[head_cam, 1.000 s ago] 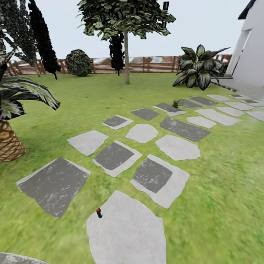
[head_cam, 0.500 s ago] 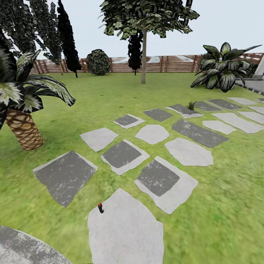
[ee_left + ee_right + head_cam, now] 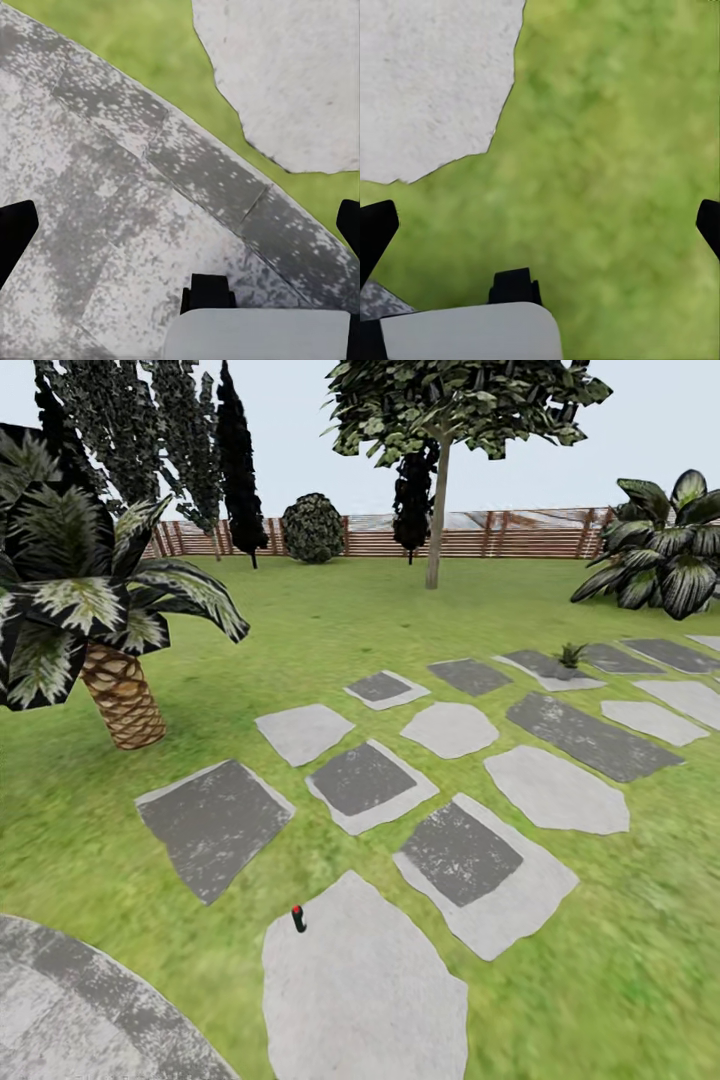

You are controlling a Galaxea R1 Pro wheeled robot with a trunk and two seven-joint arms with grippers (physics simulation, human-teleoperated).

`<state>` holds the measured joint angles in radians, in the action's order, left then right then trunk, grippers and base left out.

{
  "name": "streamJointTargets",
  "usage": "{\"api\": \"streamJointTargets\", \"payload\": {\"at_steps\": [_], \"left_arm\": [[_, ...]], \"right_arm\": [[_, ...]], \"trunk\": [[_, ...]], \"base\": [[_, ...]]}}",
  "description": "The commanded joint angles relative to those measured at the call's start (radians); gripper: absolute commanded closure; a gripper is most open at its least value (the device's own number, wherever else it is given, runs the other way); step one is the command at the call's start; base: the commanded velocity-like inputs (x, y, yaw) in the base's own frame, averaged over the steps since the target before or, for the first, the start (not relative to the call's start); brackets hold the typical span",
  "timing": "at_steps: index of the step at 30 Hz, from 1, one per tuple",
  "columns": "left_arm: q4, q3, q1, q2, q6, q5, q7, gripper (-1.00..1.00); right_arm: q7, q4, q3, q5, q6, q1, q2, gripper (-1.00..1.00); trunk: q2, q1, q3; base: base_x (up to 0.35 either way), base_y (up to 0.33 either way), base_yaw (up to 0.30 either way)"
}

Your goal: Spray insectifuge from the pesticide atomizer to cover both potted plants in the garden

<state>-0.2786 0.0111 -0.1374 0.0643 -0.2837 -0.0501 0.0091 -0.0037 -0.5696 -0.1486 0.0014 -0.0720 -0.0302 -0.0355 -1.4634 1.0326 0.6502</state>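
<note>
The pesticide atomizer [image 3: 298, 919], a small dark bottle with a red top, stands upright at the far-left edge of a big pale slab [image 3: 365, 990] in the head view. One potted plant [image 3: 571, 655], a small rosette of green leaves, sits on a far slab at the right. My left gripper [image 3: 184, 225] is open above the round grey patio [image 3: 97, 202], nothing between its fingers. The right gripper [image 3: 540, 225] is open too, over grass beside a pale slab [image 3: 427, 82]. Both are empty.
A palm with a scaly trunk [image 3: 122, 695] stands at the left on the lawn. Grey stepping slabs [image 3: 370, 785] run from the middle toward the far right. A tall tree [image 3: 437, 510], a large leafy clump [image 3: 665, 555] and a brown slatted fence [image 3: 520, 535] lie beyond.
The whole head view has swung left: the palm and the round patio show more, and the house wall has left the picture. The atomizer stands as before on its slab.
</note>
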Motion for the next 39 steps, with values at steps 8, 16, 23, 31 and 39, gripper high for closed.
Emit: {"api": "streamJointTargets", "payload": {"at_steps": [8, 16, 23, 31, 39], "left_arm": [[0.000, 0.000, -0.001, 0.000, -0.003, -0.005, 0.000, -1.00], [-0.008, -0.003, -0.010, -0.004, 0.006, -0.005, -0.001, -1.00], [-0.031, -0.005, -0.073, -0.004, 0.015, -0.005, -0.004, -1.00], [-0.037, -0.006, -0.207, -0.002, 0.063, 0.002, -0.006, -1.00], [-0.037, -0.006, -0.240, 0.000, 0.137, 0.005, -0.005, -1.00]], "right_arm": [[0.001, -0.003, -0.003, -0.001, -0.003, 0.000, 0.000, -1.00], [0.002, -0.006, -0.005, -0.002, -0.002, 0.000, 0.000, -1.00], [0.001, -0.026, -0.005, -0.002, -0.003, 0.000, -0.005, -1.00], [0.001, -0.242, -0.005, 0.000, 0.002, -0.012, -0.014, -1.00], [0.009, -0.318, -0.003, 0.002, 0.020, -0.161, -0.015, -1.00]], "trunk": [[-0.057, 0.031, 0.029], [-0.113, 0.061, 0.054], [-0.162, 0.088, 0.076], [-0.218, 0.119, 0.101], [-0.274, 0.150, 0.126]], "base": [[0.000, 0.000, 0.032], [0.000, 0.000, 0.001], [0.000, 0.000, 0.000], [0.000, 0.000, 0.000], [0.000, 0.000, 0.000]]}}
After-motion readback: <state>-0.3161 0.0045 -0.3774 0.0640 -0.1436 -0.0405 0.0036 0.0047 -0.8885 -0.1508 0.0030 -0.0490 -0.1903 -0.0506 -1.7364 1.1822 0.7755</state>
